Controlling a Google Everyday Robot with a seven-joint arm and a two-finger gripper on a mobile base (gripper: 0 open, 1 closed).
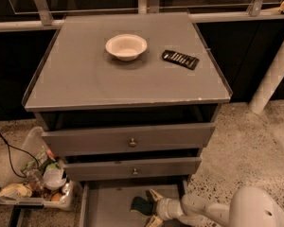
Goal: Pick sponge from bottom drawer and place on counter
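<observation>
The sponge [140, 205], dark green, lies in the open bottom drawer [106, 205], a flat grey tray pulled out at the foot of the cabinet. My gripper [151, 207] reaches into the drawer from the right, low in the camera view. Its two pale fingers [156, 195] are spread apart, one beyond the sponge's right end and one in front of it. I cannot tell whether they touch the sponge. The counter [109, 84] is the grey cabinet top above.
A white bowl [126, 46] and a flat black ridged object [180, 59] sit at the back of the counter. Two drawers with knobs [130, 142] stand slightly open above the bottom one. A tray of clutter [38, 186] lies on the floor at left. A white post [274, 74] stands at right.
</observation>
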